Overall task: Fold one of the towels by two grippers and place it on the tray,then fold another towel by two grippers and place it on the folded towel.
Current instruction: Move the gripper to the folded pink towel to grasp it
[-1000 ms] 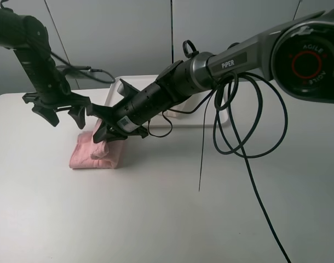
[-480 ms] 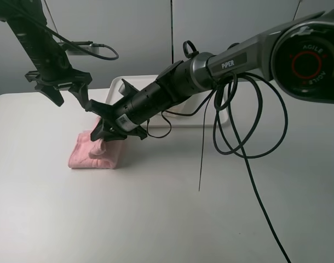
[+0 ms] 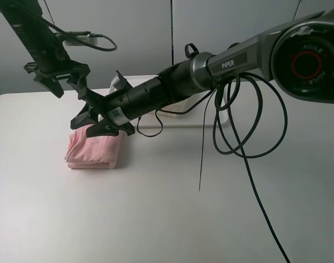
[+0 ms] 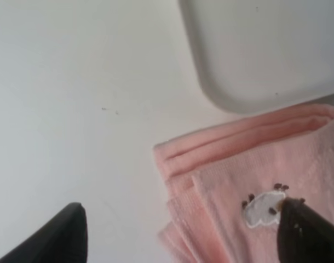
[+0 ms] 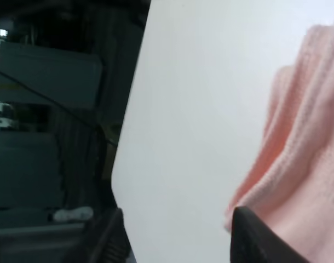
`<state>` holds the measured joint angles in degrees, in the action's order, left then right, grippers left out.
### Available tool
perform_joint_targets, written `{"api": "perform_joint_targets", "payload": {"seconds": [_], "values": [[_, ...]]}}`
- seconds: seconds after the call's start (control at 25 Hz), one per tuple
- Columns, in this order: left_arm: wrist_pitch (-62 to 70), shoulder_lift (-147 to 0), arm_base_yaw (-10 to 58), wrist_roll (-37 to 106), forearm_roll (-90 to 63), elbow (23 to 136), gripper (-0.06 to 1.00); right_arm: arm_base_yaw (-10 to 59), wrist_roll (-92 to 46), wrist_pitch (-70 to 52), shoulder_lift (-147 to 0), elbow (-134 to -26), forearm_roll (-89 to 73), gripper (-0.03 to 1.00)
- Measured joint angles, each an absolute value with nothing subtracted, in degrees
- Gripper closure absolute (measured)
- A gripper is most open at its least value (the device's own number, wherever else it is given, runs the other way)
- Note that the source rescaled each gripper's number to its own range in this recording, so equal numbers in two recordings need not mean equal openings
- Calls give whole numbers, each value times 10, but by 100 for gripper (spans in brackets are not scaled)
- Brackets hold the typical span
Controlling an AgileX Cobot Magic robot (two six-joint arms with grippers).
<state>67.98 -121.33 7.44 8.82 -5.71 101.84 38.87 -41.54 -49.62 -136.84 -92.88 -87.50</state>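
Both end effectors, left [image 3: 68, 82] and right [image 3: 93, 121], gape empty above pink towel [image 3: 96, 150]; pale towel on tray [image 4: 265, 49].

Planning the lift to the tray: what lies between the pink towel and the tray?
Only bare table separates pink towel from tray, per the left wrist view.

The right arm [image 3: 156, 96] crosses in front of the tray [image 3: 224, 118], hiding most of it, so its contents show only in part. In the left wrist view the pink towel [image 4: 254, 164] runs off the edge. The white patch [image 4: 261, 210] is too blurred to read.
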Motion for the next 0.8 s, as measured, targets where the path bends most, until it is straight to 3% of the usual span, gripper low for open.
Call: {"api": "perform_joint_targets", "payload": {"seconds": [0.12, 0.36, 0.52, 0.8], "values": [[688, -1213, 58, 90, -83, 1018, 4, 379, -388, -489, -1368, -929, -838, 46], [695, -1213, 46, 95, -105, 1018, 4, 326, -333, -468, -1368, -929, -779, 23], [695, -1215, 46, 109, -129, 1018, 4, 320, -270, -431, -1368, -929, -680, 22], [691, -1221, 46, 118, -134, 1018, 4, 345, -261, -393, -1373, -928, -668, 22]]}}
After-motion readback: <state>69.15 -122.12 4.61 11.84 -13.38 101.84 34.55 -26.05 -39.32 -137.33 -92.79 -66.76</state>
